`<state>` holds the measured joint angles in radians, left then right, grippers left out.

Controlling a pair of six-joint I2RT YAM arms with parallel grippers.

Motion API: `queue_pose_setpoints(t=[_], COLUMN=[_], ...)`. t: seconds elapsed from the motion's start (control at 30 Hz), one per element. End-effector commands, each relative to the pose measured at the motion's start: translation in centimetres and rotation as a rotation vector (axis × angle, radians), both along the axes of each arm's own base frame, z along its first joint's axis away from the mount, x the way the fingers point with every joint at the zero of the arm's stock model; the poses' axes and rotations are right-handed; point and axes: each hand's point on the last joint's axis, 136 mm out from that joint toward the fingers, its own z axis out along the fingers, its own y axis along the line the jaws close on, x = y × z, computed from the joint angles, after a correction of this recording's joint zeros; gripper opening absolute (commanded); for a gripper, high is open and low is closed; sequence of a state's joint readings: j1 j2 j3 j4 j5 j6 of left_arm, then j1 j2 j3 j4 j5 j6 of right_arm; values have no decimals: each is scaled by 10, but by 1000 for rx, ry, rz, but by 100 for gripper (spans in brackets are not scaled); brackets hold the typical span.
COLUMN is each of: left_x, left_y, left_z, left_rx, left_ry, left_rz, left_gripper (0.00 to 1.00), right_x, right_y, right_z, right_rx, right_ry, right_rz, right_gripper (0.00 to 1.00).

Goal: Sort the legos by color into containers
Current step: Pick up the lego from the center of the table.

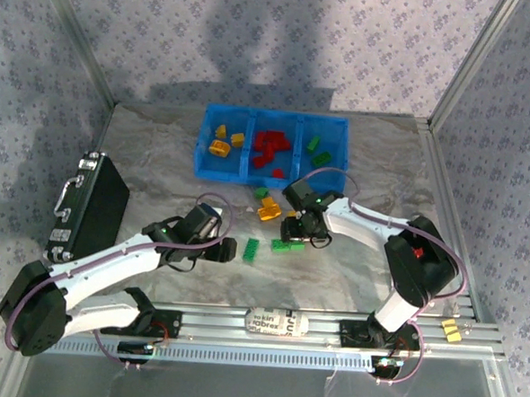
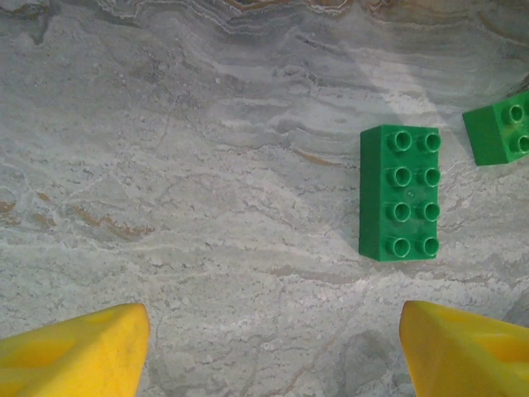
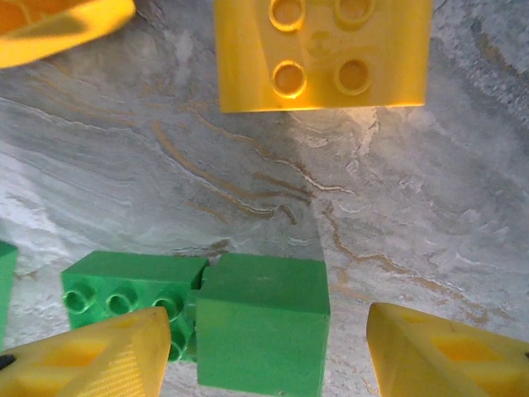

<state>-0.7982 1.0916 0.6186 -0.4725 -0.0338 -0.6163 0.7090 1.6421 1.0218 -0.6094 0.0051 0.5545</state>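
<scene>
A smooth-sided green brick [image 3: 264,322] lies on the marbled counter [image 2: 182,165] touching a studded green brick [image 3: 124,289]; the right tool [image 3: 266,331] hangs over the pair with its yellow fingers [image 3: 446,356] spread, one finger on each outer side, a strip of bare counter showing between the right-hand finger and the smooth-sided brick, so nothing is pinched; just beyond them sits a yellow-orange brick [image 3: 322,54], studs up; farther on, a small green brick [image 1: 261,193] lies loose just outside the front wall of the blue bin [image 1: 198,154]; that bin stands at the far middle of the counter, its left compartment holding yellow-orange legos [image 1: 219,144], its middle one red legos [image 1: 270,147], its right one green legos [image 1: 320,150]; nearer the arms, a long green eight-stud brick [image 2: 399,192] lies flat and alone; the left tool [image 2: 273,331] hovers over bare counter just short of it, fingers wide apart and holding nothing; a black case [image 1: 98,202] stands at the left edge, well apart from the bricks.
</scene>
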Motion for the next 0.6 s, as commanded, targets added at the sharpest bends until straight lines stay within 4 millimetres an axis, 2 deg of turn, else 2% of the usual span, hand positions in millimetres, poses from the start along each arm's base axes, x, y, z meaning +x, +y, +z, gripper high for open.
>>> queue_pose_setpoints(t=[0.0,0.1,0.37,0.57], left_x=[1,2,5,6], left_y=[0,1,6,8], left_z=[4,4,9,11], left_rx=[-23,-21,-21,-23], left_ry=[-8,-11,-28,-33], left_rz=[18,21,38,44], left_gripper=[80,80,80,80], right_x=[0,0,-1,0], right_y=[3,3,-6,-10], right_z=[-1,-4,6,21], right_rx=[-30,-43,-81,-83], right_ry=[-1,1,-32,-60], right_rz=[-6,-9,-22,-30], right_gripper=[66,63,42,38])
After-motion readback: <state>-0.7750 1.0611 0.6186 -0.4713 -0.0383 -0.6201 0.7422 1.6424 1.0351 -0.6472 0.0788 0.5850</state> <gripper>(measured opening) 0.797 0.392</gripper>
